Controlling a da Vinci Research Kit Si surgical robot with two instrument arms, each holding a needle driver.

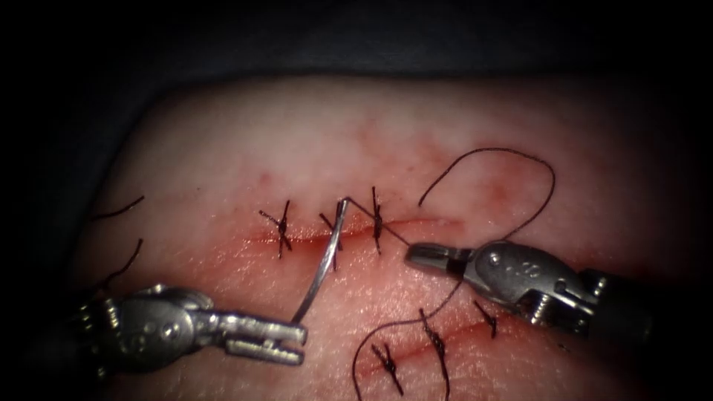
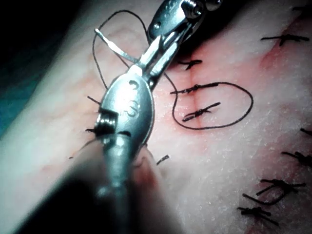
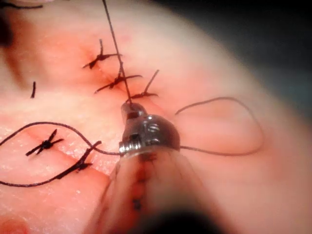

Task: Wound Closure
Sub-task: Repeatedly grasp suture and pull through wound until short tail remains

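The tissue [image 1: 223,134] has a cut [image 1: 434,222] running across it, closed by three dark stitches [image 1: 376,217]. The curved needle [image 1: 327,260] is out of the tissue and crosses over the cut at the middle stitch. My left tool [image 1: 302,344], in front of the cut on the left, is shut on the needle near its point end. The needle [image 2: 117,48] sticks out sideways from these jaws. From the needle's far end the thread [image 1: 375,224] runs straight to my right tool [image 1: 410,255], which is shut on it close to the needle. Seen from the right wrist, the thread [image 3: 114,48] leads away from the right tool [image 3: 128,106].
Slack thread loops beyond the right tool [image 1: 546,167] and curls down in front of it [image 1: 364,341]. A second stitched cut [image 1: 434,343] lies nearer, under the right tool. Cut thread ends [image 1: 119,209] lie at the left. Red fluid stains the tissue along both cuts.
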